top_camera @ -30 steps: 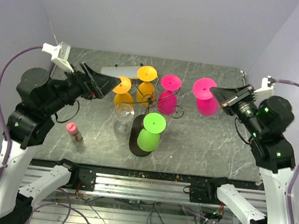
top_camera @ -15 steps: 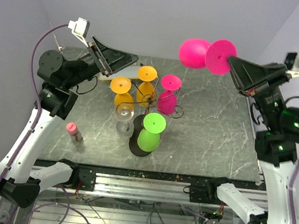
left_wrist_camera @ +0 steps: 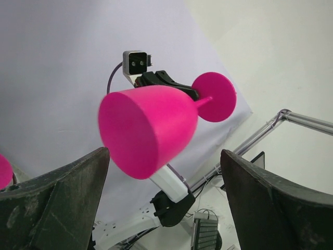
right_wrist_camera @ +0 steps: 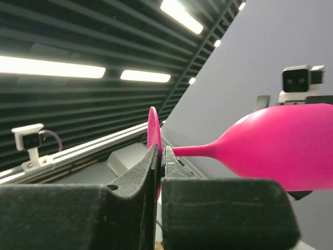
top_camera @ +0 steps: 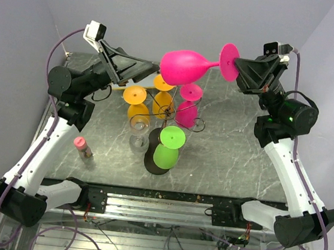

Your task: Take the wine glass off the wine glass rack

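My right gripper (top_camera: pixel 236 66) pinches the pink wine glass (top_camera: pixel 183 67) by its foot, bowl sideways. My left gripper (top_camera: pixel 148 70) gapes wide before it.

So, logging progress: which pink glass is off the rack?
The airborne pink glass, held sideways by the right gripper; the other pink glass hangs on the rack.

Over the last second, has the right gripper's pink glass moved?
Yes. The pink glass rose and went left, from right of the wine glass rack to above it.
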Available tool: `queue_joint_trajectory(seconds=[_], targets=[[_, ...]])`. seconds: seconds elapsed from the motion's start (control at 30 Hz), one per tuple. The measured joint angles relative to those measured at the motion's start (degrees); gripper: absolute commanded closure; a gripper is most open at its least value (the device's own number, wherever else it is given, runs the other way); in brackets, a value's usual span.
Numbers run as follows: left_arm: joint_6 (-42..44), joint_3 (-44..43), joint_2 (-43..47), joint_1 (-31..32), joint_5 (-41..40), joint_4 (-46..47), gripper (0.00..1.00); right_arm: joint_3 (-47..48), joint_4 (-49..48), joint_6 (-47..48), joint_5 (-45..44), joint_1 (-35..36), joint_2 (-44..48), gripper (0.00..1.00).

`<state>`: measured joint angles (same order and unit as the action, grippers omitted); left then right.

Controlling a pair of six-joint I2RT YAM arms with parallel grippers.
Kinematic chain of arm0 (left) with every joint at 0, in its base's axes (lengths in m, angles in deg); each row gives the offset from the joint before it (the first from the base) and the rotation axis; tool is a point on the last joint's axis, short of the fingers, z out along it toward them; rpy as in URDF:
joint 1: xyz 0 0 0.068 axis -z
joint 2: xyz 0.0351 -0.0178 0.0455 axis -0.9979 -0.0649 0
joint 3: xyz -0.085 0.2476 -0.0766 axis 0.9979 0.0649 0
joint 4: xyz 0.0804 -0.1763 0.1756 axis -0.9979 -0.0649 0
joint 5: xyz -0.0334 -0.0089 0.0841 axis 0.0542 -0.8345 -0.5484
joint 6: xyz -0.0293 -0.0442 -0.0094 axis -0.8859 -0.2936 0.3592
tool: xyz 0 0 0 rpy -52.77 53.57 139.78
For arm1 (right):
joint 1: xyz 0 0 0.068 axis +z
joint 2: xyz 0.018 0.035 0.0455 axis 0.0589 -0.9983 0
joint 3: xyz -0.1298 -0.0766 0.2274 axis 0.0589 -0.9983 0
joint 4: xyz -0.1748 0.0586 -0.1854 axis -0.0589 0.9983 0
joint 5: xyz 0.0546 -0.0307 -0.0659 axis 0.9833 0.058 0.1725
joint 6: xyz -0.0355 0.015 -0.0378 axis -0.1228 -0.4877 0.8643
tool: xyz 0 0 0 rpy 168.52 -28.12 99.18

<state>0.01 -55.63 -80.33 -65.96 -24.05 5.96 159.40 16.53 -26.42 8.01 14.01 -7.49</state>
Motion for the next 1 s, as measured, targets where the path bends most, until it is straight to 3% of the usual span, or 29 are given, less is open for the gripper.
queue_joint_trajectory(seconds=[0.1,0.37,0.53,0.7,0.87,0.93,1.0], targets=[[-1.2,0.5,-0.2,0.1,0.3,1.6,0.02,-0.4,-3.9,-1.7,-0.1,0.7,0.0,1.0],[-7.1,1.7,-2.1,2.1,1.3,11.1,0.18,-1.2,-7.0,-3.3,-0.3,2.9,-1.4,1.0],[-11.0,2.7,-4.4,5.1,1.9,17.6,0.41,-1.8,-7.3,-3.2,-0.8,3.4,-2.9,1.0],[-13.2,4.3,-4.9,6.4,1.9,21.6,0.71,-2.9,-6.8,-2.0,-1.4,3.7,-2.8,0.99],[-13.5,5.4,-4.3,6.6,1.2,22.9,0.92,-4.9,0.4,4.7,-2.8,3.7,0.7,0.74],[-12.7,5.4,-3.0,6.8,0.7,22.0,0.93,-5.6,5.2,8.7,-3.4,3.6,2.4,0.55],[-10.3,5.4,-0.6,6.8,0.2,18.9,0.93,-5.7,12.0,14.5,-4.7,3.7,4.4,0.43]])
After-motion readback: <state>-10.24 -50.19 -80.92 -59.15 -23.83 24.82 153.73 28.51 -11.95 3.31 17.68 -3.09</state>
